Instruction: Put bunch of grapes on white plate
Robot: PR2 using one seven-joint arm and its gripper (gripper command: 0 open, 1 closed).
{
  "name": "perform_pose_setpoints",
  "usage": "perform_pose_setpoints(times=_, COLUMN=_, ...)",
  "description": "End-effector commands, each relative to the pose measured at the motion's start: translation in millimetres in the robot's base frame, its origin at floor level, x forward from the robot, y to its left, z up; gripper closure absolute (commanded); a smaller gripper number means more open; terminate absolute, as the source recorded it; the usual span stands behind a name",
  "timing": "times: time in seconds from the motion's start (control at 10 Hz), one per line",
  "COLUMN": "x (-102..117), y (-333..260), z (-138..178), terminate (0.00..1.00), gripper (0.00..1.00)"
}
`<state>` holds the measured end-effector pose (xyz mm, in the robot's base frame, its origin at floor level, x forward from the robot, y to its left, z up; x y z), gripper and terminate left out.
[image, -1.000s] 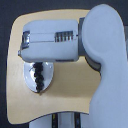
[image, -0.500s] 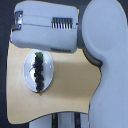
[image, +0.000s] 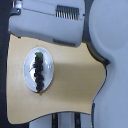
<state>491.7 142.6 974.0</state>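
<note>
Grapes first: you see the bunch of grapes (image: 38, 70) lying along the middle of the white plate (image: 29, 82) on the tan table (image: 75, 75), green stem uppermost. Nothing crowds it. The grey arm (image: 55, 22) covers the table's top; its gripper is out of frame, so you cannot tell the jaws' state.

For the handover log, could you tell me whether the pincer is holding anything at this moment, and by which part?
It cannot be told: the pincer is out of view. The bunch of grapes lies on the white plate, with nothing gripping it.
</note>
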Motion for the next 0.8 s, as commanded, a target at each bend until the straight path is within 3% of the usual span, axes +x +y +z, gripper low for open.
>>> perform_pose_setpoints(times=0.0, x=-31.1, y=-119.4, z=8.0, terminate=0.0, gripper=0.0)
perform_pose_setpoints(times=0.3, x=-46.3, y=-197.4, z=12.5, terminate=0.0, gripper=0.0)
perform_pose_setpoints(times=0.7, x=-49.9, y=-280.8, z=17.7, terminate=0.0, gripper=0.0)
